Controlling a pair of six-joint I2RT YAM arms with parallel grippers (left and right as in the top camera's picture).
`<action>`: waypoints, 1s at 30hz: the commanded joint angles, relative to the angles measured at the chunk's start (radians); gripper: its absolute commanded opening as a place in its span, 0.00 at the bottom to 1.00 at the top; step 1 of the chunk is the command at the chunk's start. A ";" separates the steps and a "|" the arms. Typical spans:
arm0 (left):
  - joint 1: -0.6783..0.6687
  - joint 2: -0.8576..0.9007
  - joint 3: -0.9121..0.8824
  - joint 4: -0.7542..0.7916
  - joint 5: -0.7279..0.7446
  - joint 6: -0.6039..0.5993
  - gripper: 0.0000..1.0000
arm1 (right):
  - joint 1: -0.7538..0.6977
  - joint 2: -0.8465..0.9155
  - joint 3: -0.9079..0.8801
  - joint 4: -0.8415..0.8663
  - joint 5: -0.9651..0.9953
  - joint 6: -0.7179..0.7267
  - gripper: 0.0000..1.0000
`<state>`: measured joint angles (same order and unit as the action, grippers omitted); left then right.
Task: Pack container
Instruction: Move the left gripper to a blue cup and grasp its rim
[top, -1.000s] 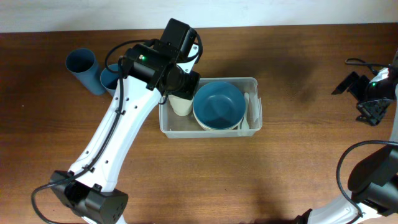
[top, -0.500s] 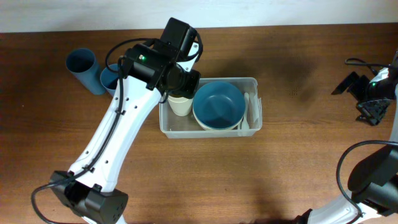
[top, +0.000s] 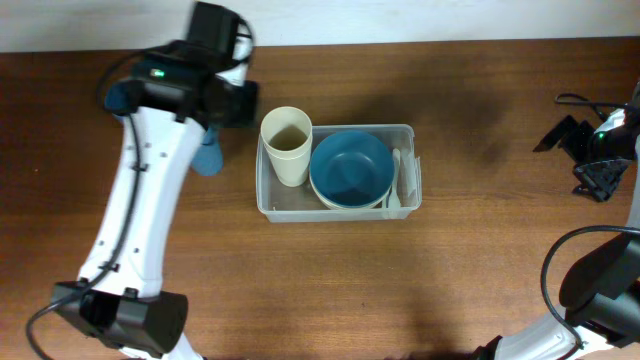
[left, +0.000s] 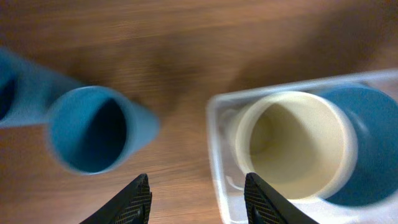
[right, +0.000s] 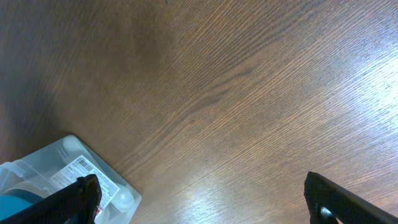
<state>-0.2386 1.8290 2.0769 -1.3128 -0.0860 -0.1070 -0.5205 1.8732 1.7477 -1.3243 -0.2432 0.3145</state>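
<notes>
Left hand (left: 198, 202) open, empty, above worktop (left: 186, 37) between blue cup (left: 93, 129) and container (top: 335, 214) holding cream cup (left: 292, 144), blue bowl (top: 350, 168). Right hand (right: 205, 202) open.

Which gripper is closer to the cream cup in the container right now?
Left. The left gripper hangs open just left of the cream cup, near the container's left end, beside a blue cup. The right gripper sits open far off by the table's right edge.
</notes>
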 joint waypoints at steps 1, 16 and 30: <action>0.057 0.011 0.019 0.002 -0.016 -0.019 0.50 | -0.003 -0.018 0.010 0.000 0.013 0.009 0.99; 0.100 0.204 0.018 -0.001 -0.061 0.003 0.50 | -0.003 -0.018 0.010 0.000 0.013 0.009 0.99; 0.138 0.298 0.018 0.018 -0.060 0.003 0.50 | -0.003 -0.018 0.010 0.000 0.013 0.009 0.99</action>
<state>-0.1139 2.0773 2.0796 -1.2942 -0.1326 -0.1123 -0.5205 1.8732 1.7477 -1.3243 -0.2432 0.3153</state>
